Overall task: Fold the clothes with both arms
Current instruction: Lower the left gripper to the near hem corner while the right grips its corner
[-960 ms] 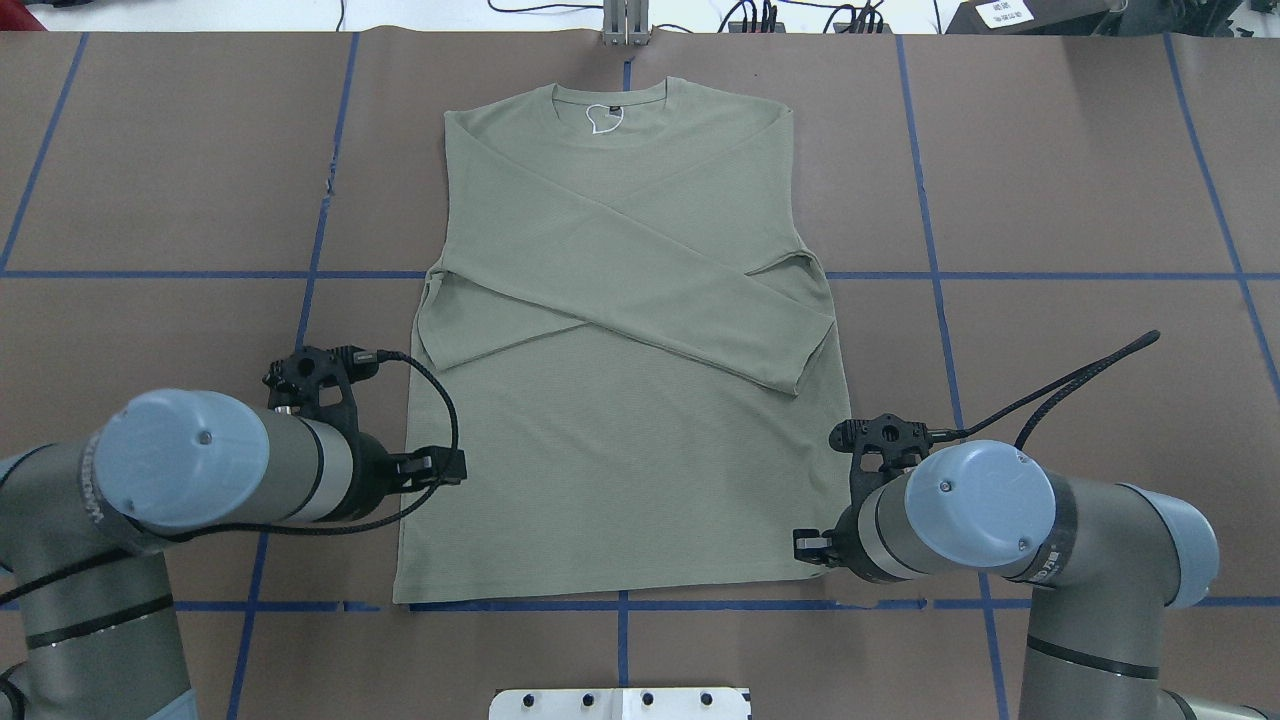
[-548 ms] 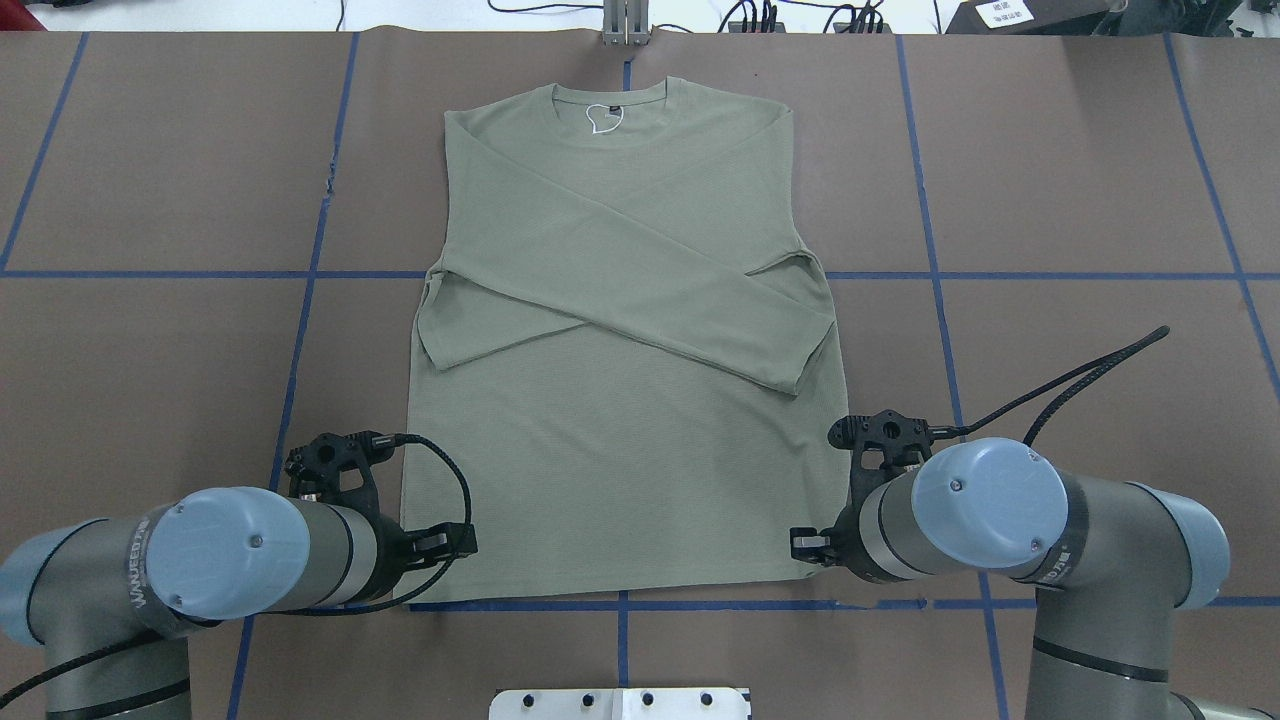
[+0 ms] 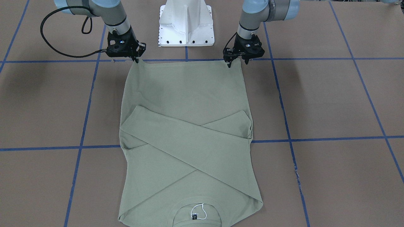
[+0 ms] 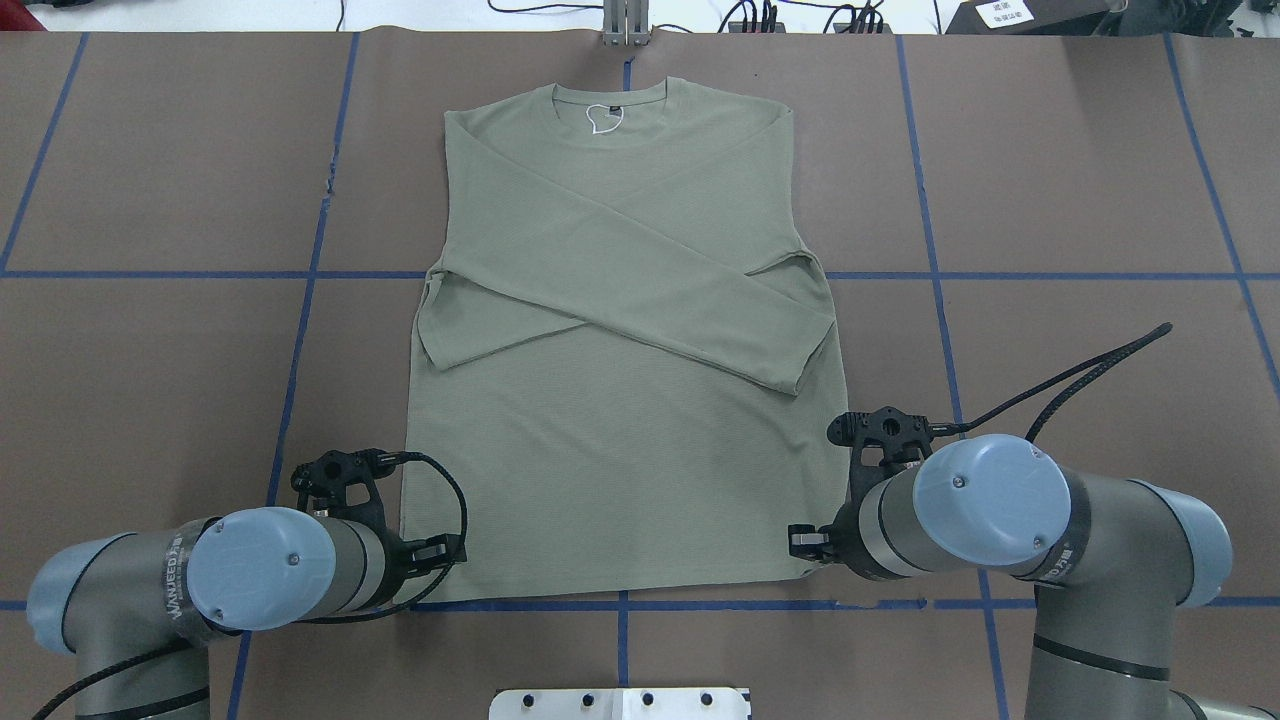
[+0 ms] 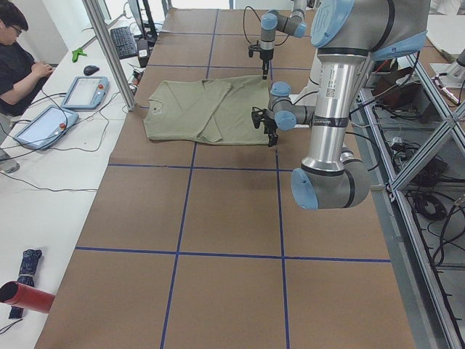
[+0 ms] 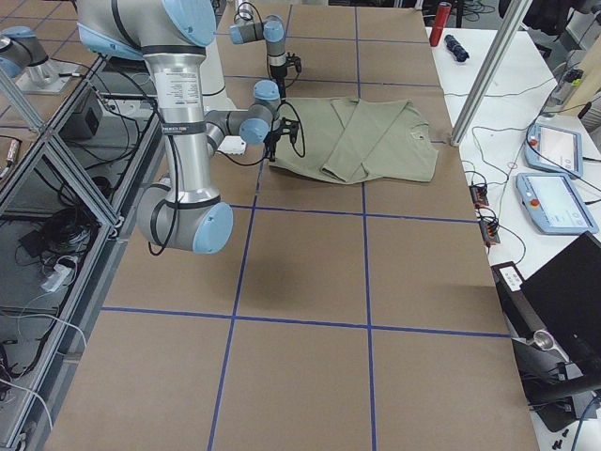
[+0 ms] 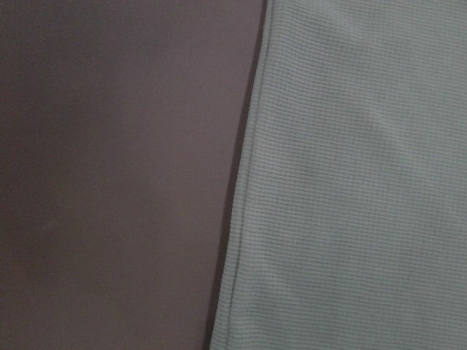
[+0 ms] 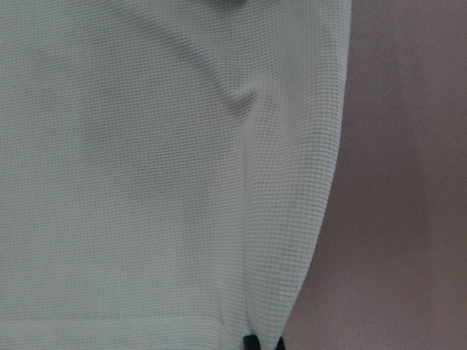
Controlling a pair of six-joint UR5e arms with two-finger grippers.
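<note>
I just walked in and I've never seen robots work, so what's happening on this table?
A two-armed robot is folding a sage-green shirt that lies flat on the brown table, its sleeves already crossed over its front. The right end effector appears to pinch one corner of the bottom hem. The left end effector sits open at the other corner, not yet gripping. The rest of the hem lies flat.

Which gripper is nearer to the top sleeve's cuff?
Right. The right gripper is at the corner of the shirt nearest the cuff; the left gripper, at the opposite corner.
</note>
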